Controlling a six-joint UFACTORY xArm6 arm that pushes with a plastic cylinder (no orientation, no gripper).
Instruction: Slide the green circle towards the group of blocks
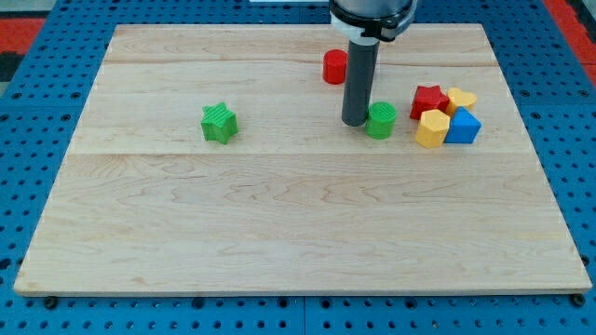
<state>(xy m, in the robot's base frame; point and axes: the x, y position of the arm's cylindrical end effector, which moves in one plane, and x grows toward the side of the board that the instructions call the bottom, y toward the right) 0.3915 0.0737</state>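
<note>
The green circle [381,120] lies right of the board's centre, toward the view's top. My tip [354,122] stands right at its left side, touching or nearly touching it. The group of blocks lies to the circle's right: a red star [428,99], a yellow heart [461,98], a yellow hexagon [431,129] and a blue block [464,127], packed together. A small gap separates the green circle from the yellow hexagon.
A red cylinder [334,66] sits above my tip, partly behind the rod. A green star [220,123] lies alone toward the view's left. The wooden board [279,233] rests on a blue pegboard surface [28,186].
</note>
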